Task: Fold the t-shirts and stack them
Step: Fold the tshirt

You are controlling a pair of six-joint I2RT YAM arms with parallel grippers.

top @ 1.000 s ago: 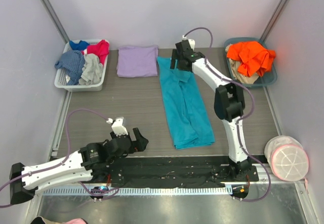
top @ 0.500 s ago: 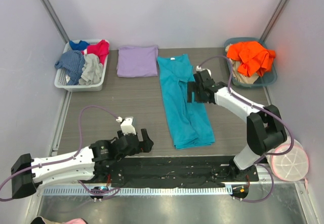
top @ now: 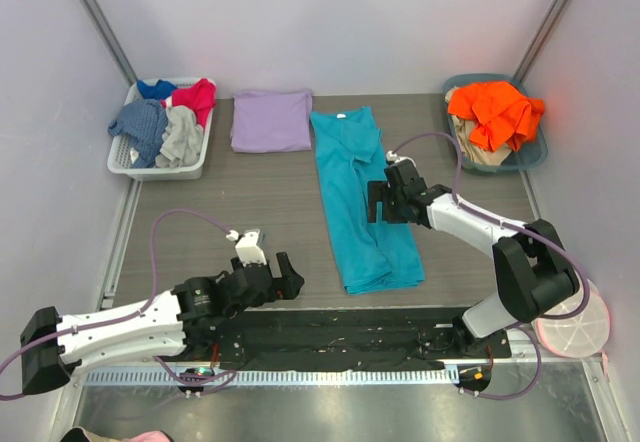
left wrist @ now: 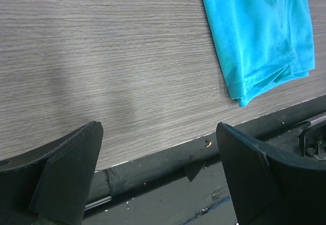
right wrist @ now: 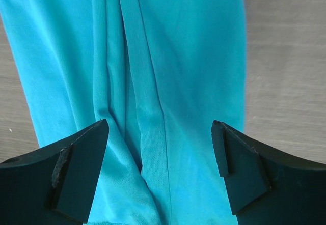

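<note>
At the far left a white basket (top: 118, 167) held a heap of red, blue and grey garments (top: 160, 120). The left arm (top: 110, 324) lay low along the near edge of the table (top: 250, 202), stretched out from its base at the left corner toward the middle. The left gripper (top: 290, 276) hung over bare wood by the black strip (top: 350, 334), its jaws spread wide and holding nothing. In the left wrist view the left gripper (left wrist: 158, 133) framed only tabletop.

The lavender t-shirt (top: 270, 120) lay folded into a neat rectangle at the far side, between the basket and the collar end of the teal t-shirt (top: 345, 177). The teal t-shirt was folded lengthwise into a long strip running from the far middle of the table toward the near edge. Its white neck label (top: 343, 117) was at the far end, and its near end (left wrist: 265, 47) lay apart from the left fingers.

The right arm (top: 520, 272) rose from its base at the near right, bent sharply at the elbow, and reached left. The right gripper (top: 376, 202) was poised over the middle of the strip. Seen from the right wrist, the right gripper (right wrist: 160, 128) had its jaws parted to either side of a lengthwise crease, pinching no cloth.

At the far right an orange garment (top: 495, 110) sat in a blue bin (top: 535, 157).
</note>
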